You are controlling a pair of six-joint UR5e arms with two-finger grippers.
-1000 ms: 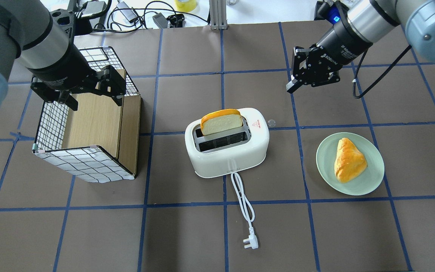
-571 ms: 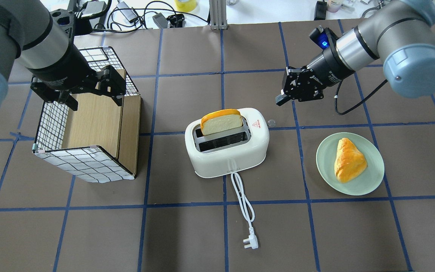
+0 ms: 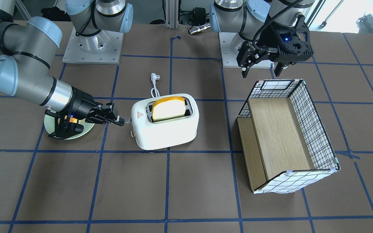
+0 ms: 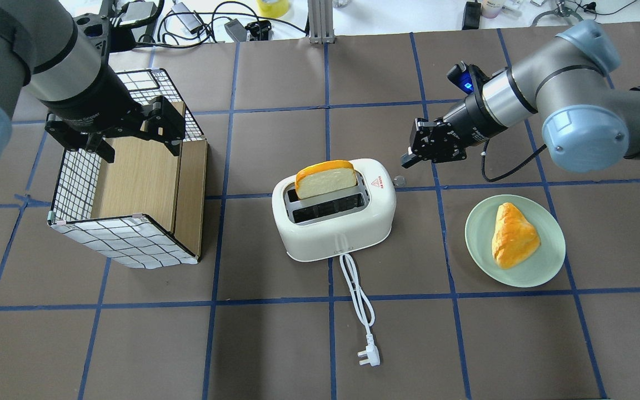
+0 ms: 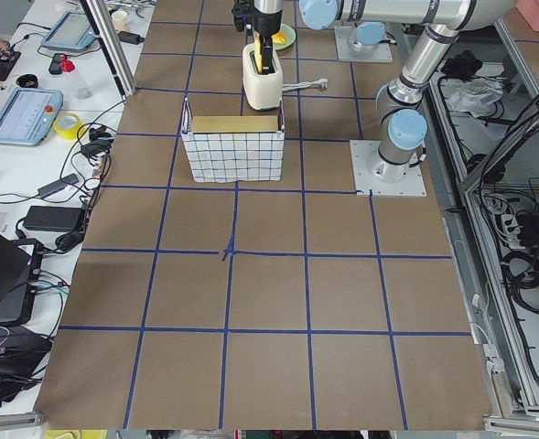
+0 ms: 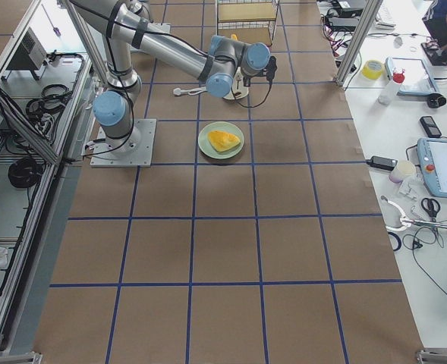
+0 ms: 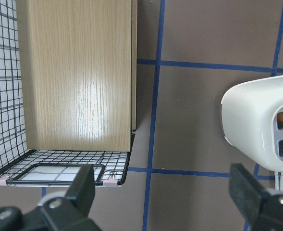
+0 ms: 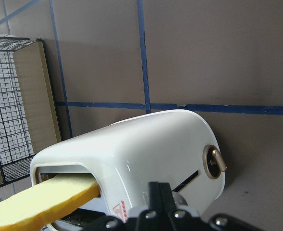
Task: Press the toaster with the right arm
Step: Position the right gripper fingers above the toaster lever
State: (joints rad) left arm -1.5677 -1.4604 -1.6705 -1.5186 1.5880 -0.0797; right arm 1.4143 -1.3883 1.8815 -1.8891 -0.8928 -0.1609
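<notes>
The white toaster (image 4: pixel 336 222) stands mid-table with a bread slice (image 4: pixel 325 178) upright in its slot. It also shows in the front view (image 3: pixel 167 132) and the right wrist view (image 8: pixel 146 154). Its clear knob (image 4: pixel 399 180) sticks out of its right end. My right gripper (image 4: pixel 409 161) is shut and empty. It points at that end, just short of the knob (image 3: pixel 127 119), and its tip (image 3: pixel 120 122) sits well above the table. My left gripper (image 4: pixel 136 145) is open and empty above the wire basket.
A wire basket with a wooden insert (image 4: pixel 131 239) lies left of the toaster. A green plate (image 4: pixel 478 244) with a pastry (image 4: pixel 511 236) sits right of it, below my right arm. The white cord and plug (image 4: pixel 369 358) trail toward the near edge.
My right arm has swung down and left, and its shut gripper has come close to the toaster's right end. The left arm, toaster and bread have not moved.
</notes>
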